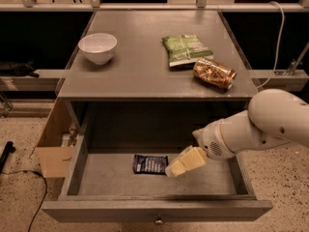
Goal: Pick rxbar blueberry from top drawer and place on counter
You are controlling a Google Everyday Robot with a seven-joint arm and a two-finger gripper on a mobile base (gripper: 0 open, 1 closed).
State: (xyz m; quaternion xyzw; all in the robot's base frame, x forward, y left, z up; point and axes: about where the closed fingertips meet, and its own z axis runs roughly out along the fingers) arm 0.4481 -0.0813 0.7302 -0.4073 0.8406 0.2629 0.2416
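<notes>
The rxbar blueberry (150, 164), a small dark navy wrapper, lies flat on the floor of the open top drawer (154, 209), left of its middle. My gripper (179, 165) with cream-coloured fingers reaches down into the drawer from the right on a white arm. Its tip is just right of the bar's right end, close to it. The counter (145, 66) is the grey cabinet top above the drawer.
On the counter stand a white bowl (98, 47) at the left, a green snack bag (186, 50) and a shiny orange-brown packet (214, 73) at the right. A cardboard box (54, 146) sits on the floor left of the cabinet. A cable runs along the floor at the lower left.
</notes>
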